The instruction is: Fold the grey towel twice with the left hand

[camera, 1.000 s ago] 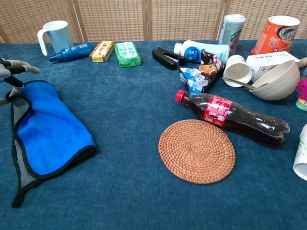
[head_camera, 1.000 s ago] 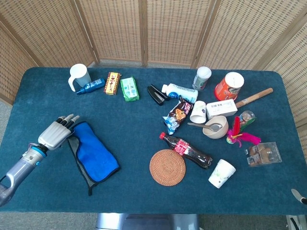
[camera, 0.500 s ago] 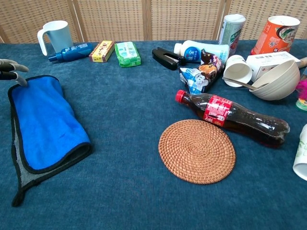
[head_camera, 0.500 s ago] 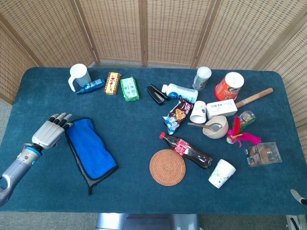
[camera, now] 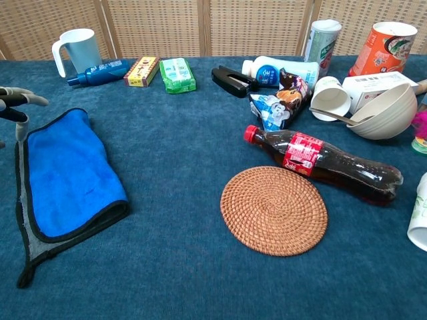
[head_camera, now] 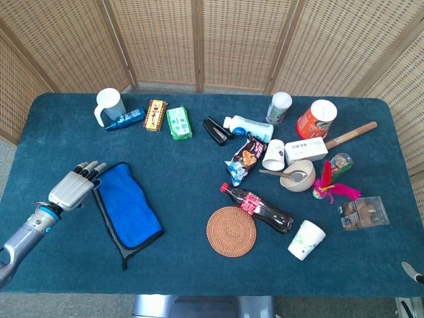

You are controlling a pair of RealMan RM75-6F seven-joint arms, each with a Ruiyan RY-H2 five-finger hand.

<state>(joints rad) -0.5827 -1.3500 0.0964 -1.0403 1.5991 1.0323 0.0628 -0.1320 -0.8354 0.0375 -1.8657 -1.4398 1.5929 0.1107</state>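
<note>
The towel (head_camera: 126, 211), blue on top with a grey underside and black trim, lies folded lengthwise at the table's front left. A grey strip of its lower layer (camera: 27, 237) shows along the left edge and near corner. My left hand (head_camera: 71, 187) hovers at the towel's far left corner with fingers stretched out and apart, holding nothing. In the chest view only its fingertips (camera: 19, 107) show, one pointing down at the towel's left edge (camera: 67, 177). A dark sliver at the head view's bottom right corner may be my right hand (head_camera: 412, 271); its pose is hidden.
A woven coaster (head_camera: 231, 231) and a lying cola bottle (head_camera: 257, 207) sit right of the towel. A mug (head_camera: 109, 106), a blue bottle (head_camera: 124, 120) and small packets (head_camera: 179, 123) line the far edge. Cups, a bowl (head_camera: 298, 175) and cans crowd the right half.
The towel's upper blue layer has settled flatter and wider at its far end. My left hand pulled off it to the left, then edged back toward its far left corner.
</note>
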